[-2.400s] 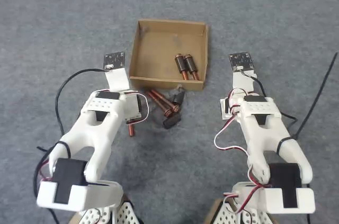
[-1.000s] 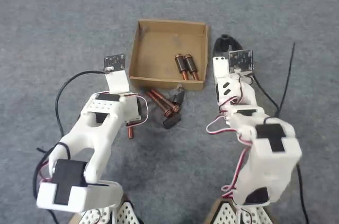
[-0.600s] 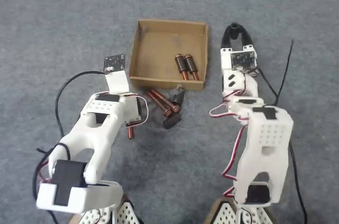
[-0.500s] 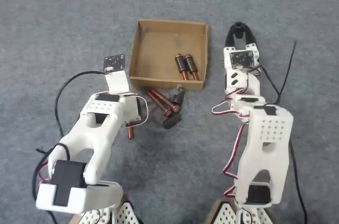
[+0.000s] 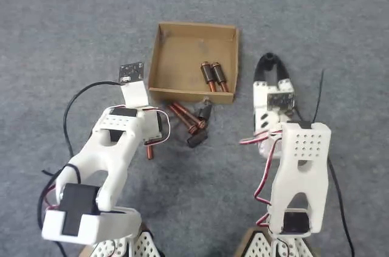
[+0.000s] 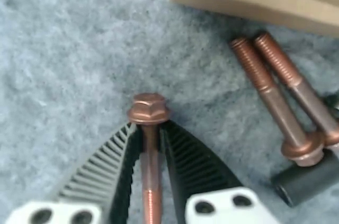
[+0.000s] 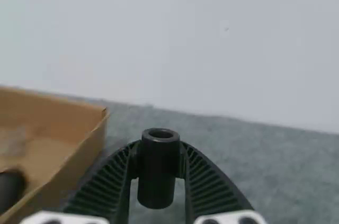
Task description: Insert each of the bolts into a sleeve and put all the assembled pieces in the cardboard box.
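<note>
- A copper-coloured flanged bolt is gripped by its shank in the left pincer, head outward, front-left of the brown cardboard box.
- A black cylindrical sleeve is clamped in the right pincer, bore open, right of the box, well apart.
- The bolt's threaded tip runs out of the left wrist view.

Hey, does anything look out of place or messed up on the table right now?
Nothing stands out. The left claw grips a bolt, the right claw a sleeve. Two loose bolts and two loose sleeves lie jumbled in front of the cardboard box, with no visible damage; two assembled pieces lie inside.
</note>
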